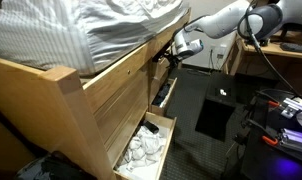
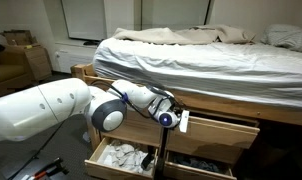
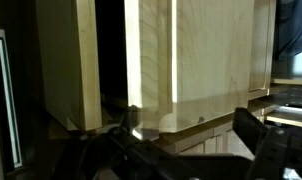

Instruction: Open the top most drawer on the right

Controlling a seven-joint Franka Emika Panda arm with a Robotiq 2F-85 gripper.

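The bed frame has wooden drawers under the mattress. The top drawer (image 2: 223, 129) sits to the right of my gripper (image 2: 169, 116) in an exterior view, and its front looks slightly out from the frame. It also shows in an exterior view (image 1: 159, 62) beside a dark gap, with my gripper (image 1: 171, 50) at its edge. In the wrist view my gripper (image 3: 187, 138) is open, its two dark fingers wide apart on either side of the pale wooden drawer front (image 3: 206, 70). I cannot tell whether the fingers touch the wood.
A lower drawer (image 2: 119, 158) is pulled out and holds white cloth; it also shows in an exterior view (image 1: 146, 148). Another lower drawer (image 2: 196, 163) is open with dark contents. The striped bedding (image 1: 81, 30) sits inside the frame. A desk with cables (image 1: 281, 100) stands across the floor.
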